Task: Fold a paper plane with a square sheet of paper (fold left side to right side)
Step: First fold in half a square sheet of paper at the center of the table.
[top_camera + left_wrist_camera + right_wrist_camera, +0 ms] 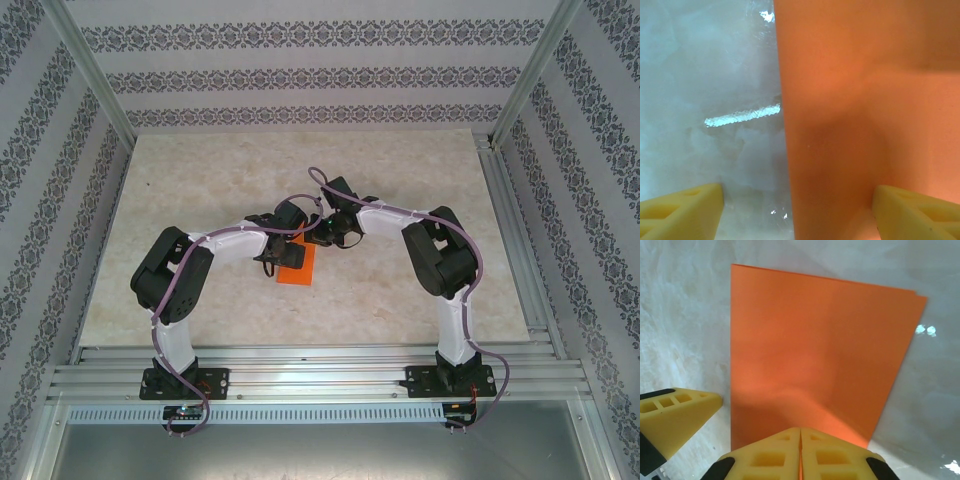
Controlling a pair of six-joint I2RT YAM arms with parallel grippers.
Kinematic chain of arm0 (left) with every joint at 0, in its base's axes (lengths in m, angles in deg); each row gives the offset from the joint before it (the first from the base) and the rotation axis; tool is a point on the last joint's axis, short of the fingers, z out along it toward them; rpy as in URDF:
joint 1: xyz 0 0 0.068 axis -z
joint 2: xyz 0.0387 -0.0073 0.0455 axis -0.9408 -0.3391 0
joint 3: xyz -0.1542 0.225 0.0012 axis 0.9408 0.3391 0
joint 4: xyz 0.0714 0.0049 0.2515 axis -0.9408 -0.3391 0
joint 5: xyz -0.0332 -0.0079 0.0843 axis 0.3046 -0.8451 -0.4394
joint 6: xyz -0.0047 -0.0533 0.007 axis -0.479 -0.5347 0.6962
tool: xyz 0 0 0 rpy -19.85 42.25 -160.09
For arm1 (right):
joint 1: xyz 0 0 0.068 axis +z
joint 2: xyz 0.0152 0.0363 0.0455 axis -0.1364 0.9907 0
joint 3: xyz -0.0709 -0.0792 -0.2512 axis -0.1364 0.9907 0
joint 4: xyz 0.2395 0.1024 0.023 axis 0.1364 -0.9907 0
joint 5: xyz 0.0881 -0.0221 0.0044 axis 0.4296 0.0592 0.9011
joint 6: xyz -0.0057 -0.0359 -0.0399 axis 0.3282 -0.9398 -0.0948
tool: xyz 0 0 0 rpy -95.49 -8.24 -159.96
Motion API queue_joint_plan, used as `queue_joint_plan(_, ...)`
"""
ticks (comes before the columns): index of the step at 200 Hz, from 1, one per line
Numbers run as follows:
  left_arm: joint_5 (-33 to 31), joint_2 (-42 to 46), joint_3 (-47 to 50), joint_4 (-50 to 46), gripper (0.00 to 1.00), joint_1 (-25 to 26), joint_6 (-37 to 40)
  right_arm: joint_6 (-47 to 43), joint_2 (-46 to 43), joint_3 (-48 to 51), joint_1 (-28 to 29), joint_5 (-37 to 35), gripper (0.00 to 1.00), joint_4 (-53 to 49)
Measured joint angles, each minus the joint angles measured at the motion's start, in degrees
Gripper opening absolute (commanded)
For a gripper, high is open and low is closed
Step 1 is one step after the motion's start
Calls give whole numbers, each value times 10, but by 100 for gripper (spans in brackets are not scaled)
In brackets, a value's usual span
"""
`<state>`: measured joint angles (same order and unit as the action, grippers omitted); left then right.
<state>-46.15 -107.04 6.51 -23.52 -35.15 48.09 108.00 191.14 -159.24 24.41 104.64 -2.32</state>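
The square sheet of paper (298,272) is bright orange and lies on the table between the two arms. In the right wrist view the sheet (815,350) is a doubled rectangle, with two layers showing at its far right corner. My right gripper (801,430) is shut on the sheet's near edge, a sliver of orange shows between its fingers, and the paper bulges up just ahead of them. My left gripper (797,212) is open and low over the sheet (865,100), straddling its left edge. One of its fingers (680,412) shows beside the sheet. The paper plane is out of view.
The tabletop (200,190) is pale and marble-patterned, with a shiny streak (742,116) left of the paper. Aluminium rails (320,375) run along the near edge, and more rails (520,230) line the right side. Patterned walls enclose the table.
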Motion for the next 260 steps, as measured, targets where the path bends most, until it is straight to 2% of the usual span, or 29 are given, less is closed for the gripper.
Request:
queue_joint_plan(66,0,0,0,0,78,0,0,-3,22,-1,-1,-6,7,-12)
queue_joint_plan(108,5,8,6,3,83,-2,0,-16,24,-10,-1,-18,6,-29)
queue_joint_plan(147,82,77,63,11,85,-38,-1,-20,26,-16,-1,-19,6,-37)
queue_joint_plan(167,144,119,79,28,80,-67,-12,-20,28,-20,0,-19,6,-41)
queue_joint_plan(209,255,137,87,101,57,-90,-44,-20,31,-28,0,-19,6,-52)
queue_joint_plan(260,327,92,87,164,48,-90,-75,-22,34,-32,0,-19,6,-58)
